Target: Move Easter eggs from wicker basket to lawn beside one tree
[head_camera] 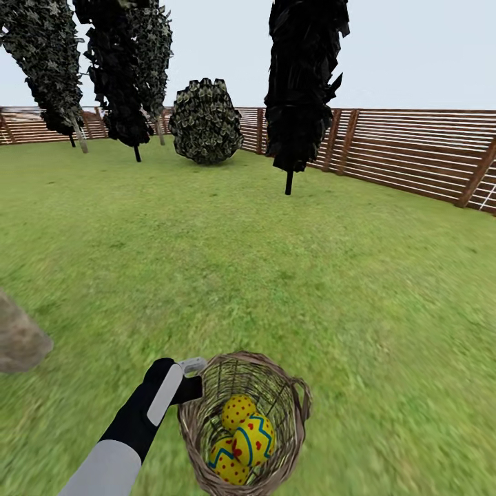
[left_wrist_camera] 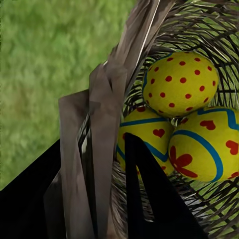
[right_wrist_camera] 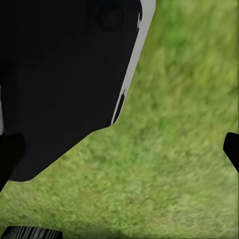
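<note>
The wicker basket (head_camera: pixel 200 428) is at the bottom of the head view, over the lawn (head_camera: pixel 275 262). Three yellow Easter eggs lie inside it: a red-dotted one (head_camera: pixel 238 411), one with a blue band (head_camera: pixel 255 439) and a lower one (head_camera: pixel 226 460). My left gripper (head_camera: pixel 190 386) is shut on the basket's rim. In the left wrist view its fingers (left_wrist_camera: pixel 94 144) straddle the woven wall (left_wrist_camera: pixel 107 99), one outside and one inside beside the eggs (left_wrist_camera: pixel 181 82). My right gripper (right_wrist_camera: pixel 122 149) is open over grass. A pale grey-brown mottled shape (head_camera: pixel 19 339) at the left edge looks like part of the tree's trunk.
A brown slatted fence (head_camera: pixel 413 155) runs along the back and right of the garden. Thin-trunked dark trees (head_camera: pixel 297 89) and a round bush (head_camera: pixel 205 121) stand far ahead. Wide grass stretches between them and me. A dark part of my body (right_wrist_camera: pixel 59 74) shows in the right wrist view.
</note>
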You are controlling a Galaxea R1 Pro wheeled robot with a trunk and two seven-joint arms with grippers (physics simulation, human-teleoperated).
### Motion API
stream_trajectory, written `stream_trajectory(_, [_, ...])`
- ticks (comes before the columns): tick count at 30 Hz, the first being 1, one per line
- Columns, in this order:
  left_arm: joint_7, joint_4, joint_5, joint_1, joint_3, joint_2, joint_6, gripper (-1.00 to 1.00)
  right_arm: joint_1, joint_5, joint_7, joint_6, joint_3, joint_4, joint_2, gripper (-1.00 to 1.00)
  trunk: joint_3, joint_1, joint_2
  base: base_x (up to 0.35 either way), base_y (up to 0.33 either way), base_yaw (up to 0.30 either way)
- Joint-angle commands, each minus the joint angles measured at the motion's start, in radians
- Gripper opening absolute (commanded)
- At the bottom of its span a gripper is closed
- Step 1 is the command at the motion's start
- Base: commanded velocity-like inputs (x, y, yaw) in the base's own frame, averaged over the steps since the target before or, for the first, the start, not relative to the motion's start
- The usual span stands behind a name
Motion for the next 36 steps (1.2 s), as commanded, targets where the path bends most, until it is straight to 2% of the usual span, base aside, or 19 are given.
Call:
stream_trajectory(1, [0.010, -0.001, 0.017, -0.001, -0.001, 0.000, 0.000, -1.00, -0.001, 0.007, 0.003, 0.003, -0.009, 0.001, 0.000, 1.00, 0.002, -0.004, 0.006, 0.000, 0.000, 0.000])
stream_trajectory(7, [0.010, -0.001, 0.017, -0.001, -0.001, 0.000, 0.000, -1.00, -0.001, 0.006, 0.004, 0.002, -0.009, 0.001, 0.000, 1.00, 0.021, -0.027, 0.048, 0.000, 0.000, 0.000])
stream_trajectory(8, [0.010, -0.005, 0.017, -0.001, -0.001, 0.000, 0.000, -1.00, -0.001, 0.005, 0.006, 0.002, -0.011, 0.005, 0.011, 1.00, 0.024, -0.030, 0.055, 0.000, 0.000, 0.000])
stream_trajectory(10, [0.010, -0.029, 0.017, -0.001, -0.001, 0.000, 0.001, -1.00, -0.001, 0.009, 0.005, 0.001, -0.011, 0.002, 0.061, 1.00, 0.027, -0.034, 0.062, 0.000, 0.000, 0.000])
stream_trajectory(12, [0.010, -0.039, 0.017, -0.001, -0.002, 0.000, 0.001, -1.00, -0.001, 0.012, 0.004, 0.002, -0.011, 0.002, 0.075, 1.00, 0.027, -0.034, 0.062, 0.000, 0.000, 0.000])
stream_trajectory(15, [0.010, -0.041, 0.017, -0.001, -0.002, 0.000, 0.001, -1.00, -0.001, 0.019, 0.004, 0.004, -0.003, 0.002, 0.075, 1.00, 0.027, -0.034, 0.062, 0.000, 0.000, 0.117])
stream_trajectory(20, [0.010, -0.041, 0.017, -0.001, -0.001, 0.000, 0.001, -1.00, -0.001, 0.020, 0.003, 0.003, 0.033, 0.002, 0.075, 1.00, 0.028, -0.034, 0.062, 0.000, 0.000, 0.286])
stream_trajectory(36, [0.010, -0.041, 0.017, -0.001, -0.003, 0.000, 0.001, -1.00, -0.001, 0.008, 0.003, 0.003, 0.033, 0.007, 0.078, 1.00, 0.028, -0.034, 0.062, 0.000, 0.000, 0.294])
